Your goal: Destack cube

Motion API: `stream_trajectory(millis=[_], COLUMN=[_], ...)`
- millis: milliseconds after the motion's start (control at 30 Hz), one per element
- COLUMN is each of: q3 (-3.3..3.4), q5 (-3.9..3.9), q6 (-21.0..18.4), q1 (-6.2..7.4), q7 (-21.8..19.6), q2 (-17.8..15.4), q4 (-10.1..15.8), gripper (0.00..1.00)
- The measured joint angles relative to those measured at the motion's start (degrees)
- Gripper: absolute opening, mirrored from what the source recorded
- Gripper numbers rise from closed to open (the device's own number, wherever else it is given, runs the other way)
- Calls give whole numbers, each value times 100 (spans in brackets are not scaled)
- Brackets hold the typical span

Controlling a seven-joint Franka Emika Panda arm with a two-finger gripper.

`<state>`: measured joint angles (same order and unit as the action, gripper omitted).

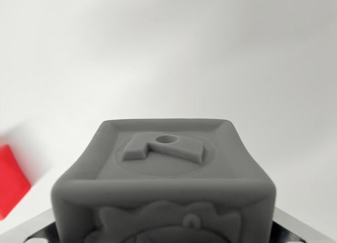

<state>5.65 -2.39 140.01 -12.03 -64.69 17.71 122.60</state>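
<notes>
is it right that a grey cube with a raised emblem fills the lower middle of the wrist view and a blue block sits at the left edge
Not quite: the block at the wrist view's left edge is red, not blue. The rest holds: the grey cube with a raised emblem on its top face fills the lower middle of the wrist view.

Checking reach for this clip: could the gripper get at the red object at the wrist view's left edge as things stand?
Probably not yet. The grey cube fills the space right in front of the gripper, seemingly held in it, so it would have to be set down first. The blurred red object lies off to the side on open white surface.
</notes>
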Motion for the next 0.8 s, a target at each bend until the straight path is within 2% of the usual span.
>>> stream_trajectory(millis=[800], q3=[90], q5=[-65], q6=[32], q1=[-345], q7=[29], q2=[161], q4=[-122], gripper=[0])
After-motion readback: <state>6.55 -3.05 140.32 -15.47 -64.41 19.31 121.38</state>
